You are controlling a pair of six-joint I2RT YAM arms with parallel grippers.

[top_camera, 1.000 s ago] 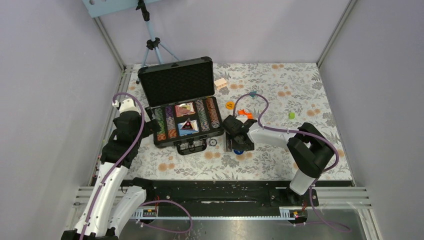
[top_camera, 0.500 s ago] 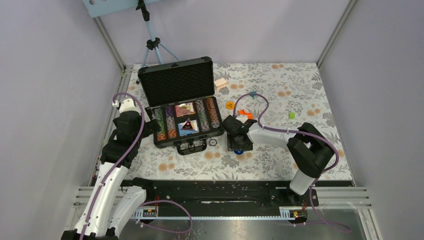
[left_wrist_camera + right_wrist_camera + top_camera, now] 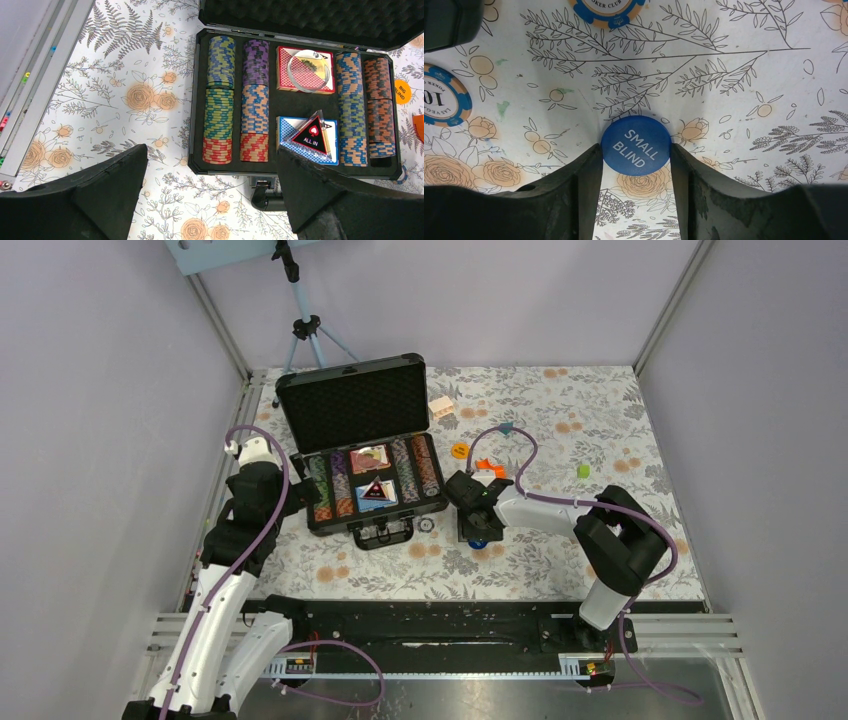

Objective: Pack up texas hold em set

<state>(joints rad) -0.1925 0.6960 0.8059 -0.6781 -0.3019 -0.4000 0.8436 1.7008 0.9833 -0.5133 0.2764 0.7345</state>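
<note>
My right gripper [image 3: 636,165] is low over the table [image 3: 600,420]. Its two fingers touch one blue disc [image 3: 636,145], one finger on each side. The disc lies flat and says SMALL BLIND. Two loose chips [image 3: 441,102] lie near it, one at the left and one past it. My left gripper [image 3: 210,200] hangs near the left side of the case [image 3: 197,100], with its two fingers wide apart and nothing in them. The case sits on the table at my left side, with its lid up. In it I count four rows of chips [image 3: 255,100] and two card decks [image 3: 287,130], one red and one blue. One clear ring [image 3: 310,70] lies on the red deck. One triangle [image 3: 311,137] that says ALL IN lies on the blue deck. One orange disc [image 3: 401,91] lies on the table just right of the case.
</note>
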